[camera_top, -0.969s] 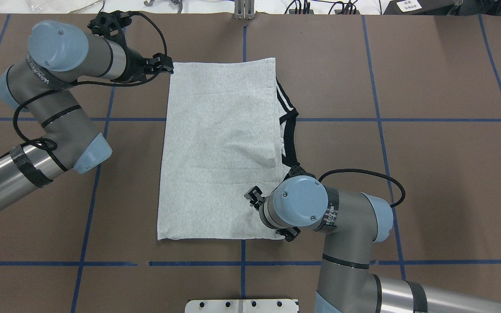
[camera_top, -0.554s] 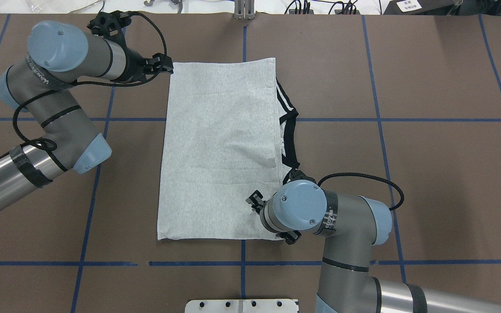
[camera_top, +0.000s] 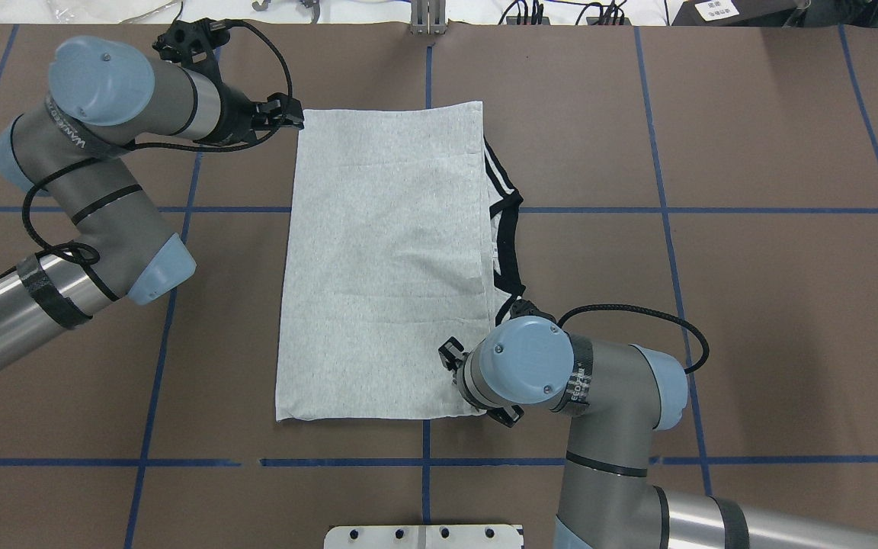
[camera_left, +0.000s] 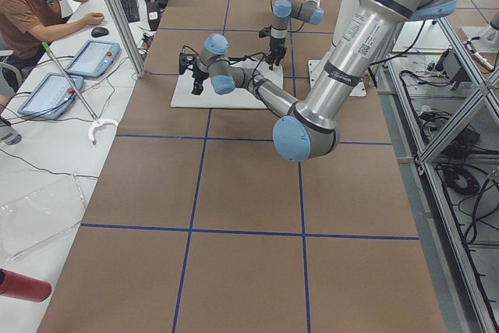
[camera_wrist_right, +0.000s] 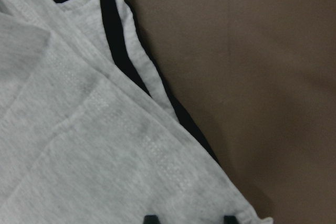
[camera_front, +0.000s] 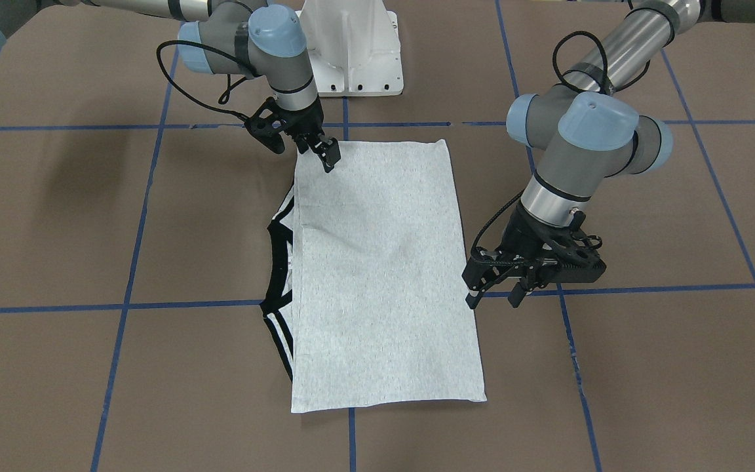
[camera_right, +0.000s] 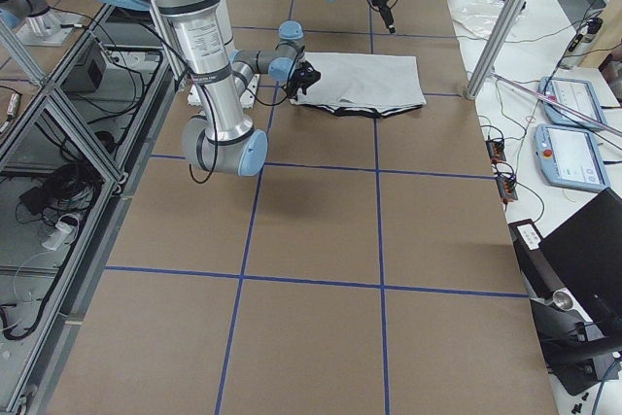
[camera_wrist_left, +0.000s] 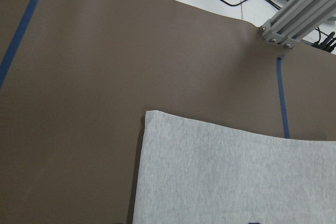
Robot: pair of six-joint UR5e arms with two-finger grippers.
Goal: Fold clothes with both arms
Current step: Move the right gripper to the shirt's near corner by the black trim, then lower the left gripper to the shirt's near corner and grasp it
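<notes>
The grey T-shirt [camera_top: 386,267] lies folded into a long rectangle in the middle of the brown worktop [camera_top: 751,305]. Its plain side faces up, and the black collar and striped cuffs [camera_top: 504,229] peek out along the edge on the robot's right.

The left arm [camera_top: 104,198] comes in from the left edge of the overhead view, doubles back at the elbow and stretches its wrist toward the shirt's far left corner. The left end effector [camera_front: 492,298] hangs tilted downward above that corner, clear of the cloth. Its fingers are spread wide with nothing between them. Its wrist camera looks down on the bare corner from some height.

The right arm [camera_top: 614,381] rises from the near edge and bends sharply, with its wrist pointing steeply down over the shirt's near right corner. The right end effector [camera_front: 326,154] sits low at that corner. In the right wrist view its two fingertips [camera_wrist_right: 150,217] stand apart over the grey hem. I cannot tell whether they touch the cloth.
</notes>
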